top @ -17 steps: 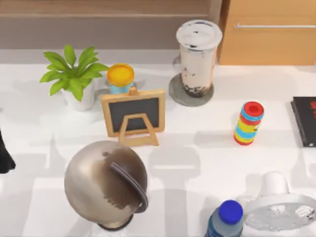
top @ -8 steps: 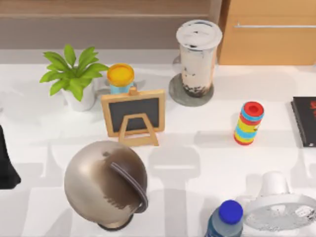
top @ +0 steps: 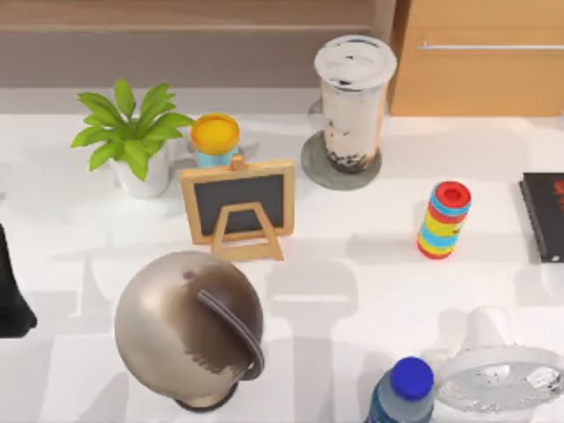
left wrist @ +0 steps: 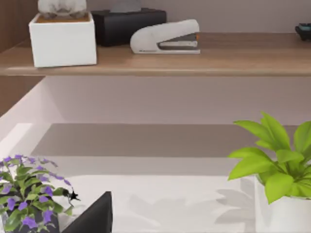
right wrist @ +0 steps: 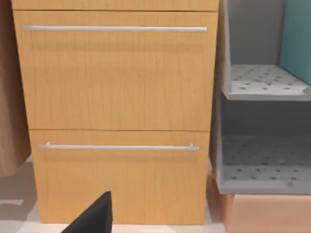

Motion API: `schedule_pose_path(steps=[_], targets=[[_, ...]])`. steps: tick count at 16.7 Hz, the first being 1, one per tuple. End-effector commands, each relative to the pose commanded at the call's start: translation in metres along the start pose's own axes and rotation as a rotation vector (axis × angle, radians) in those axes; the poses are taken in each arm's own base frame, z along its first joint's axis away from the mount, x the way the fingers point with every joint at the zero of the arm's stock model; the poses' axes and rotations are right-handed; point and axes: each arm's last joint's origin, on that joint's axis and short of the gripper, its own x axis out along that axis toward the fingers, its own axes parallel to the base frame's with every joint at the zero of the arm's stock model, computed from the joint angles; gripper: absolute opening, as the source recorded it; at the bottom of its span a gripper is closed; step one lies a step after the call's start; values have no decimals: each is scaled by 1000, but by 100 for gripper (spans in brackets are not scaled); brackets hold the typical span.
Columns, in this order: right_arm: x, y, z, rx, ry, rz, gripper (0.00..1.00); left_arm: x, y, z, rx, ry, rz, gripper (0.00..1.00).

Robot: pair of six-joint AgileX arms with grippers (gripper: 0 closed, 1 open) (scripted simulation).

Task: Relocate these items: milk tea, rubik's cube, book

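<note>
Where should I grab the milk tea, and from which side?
Grip the milk tea around the middle of its straight wall, below the wider white lid, with the fingers level. It stands upright on a grey coaster. Coming from the table's front looks best: that side is open between the chalkboard and the striped cylinder, while a wall and cabinet stand behind.

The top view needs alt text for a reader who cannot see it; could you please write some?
A milk tea stands on a grey coaster at the back of a white table, among a plant, a small chalkboard easel, a globe, a striped cylinder and a blue-capped bottle.
</note>
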Motion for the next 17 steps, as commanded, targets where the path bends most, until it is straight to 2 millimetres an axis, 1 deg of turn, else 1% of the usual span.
schedule_pose_path(steps=[2,4,5,7,9,11,13,15,17], targets=[[15,-4,29,-6,-7,-2,100,0,0,0,0,0,0,100],[39,-11,56,-11,-4,-3,100,0,0,0,0,0,0,100],[55,-16,69,-13,0,-3,100,0,0,0,0,0,0,100],[94,-28,87,-16,13,-4,100,0,0,0,0,0,0,100],[137,-46,96,-17,28,-4,100,0,0,0,0,0,0,100],[182,-67,95,-16,42,-4,100,0,0,0,0,0,0,100],[223,-91,85,-15,53,-3,100,0,0,0,0,0,0,100],[258,-115,69,-14,58,-3,100,0,0,0,0,0,0,100],[285,-137,52,-14,58,-3,100,0,0,0,0,0,0,100]])
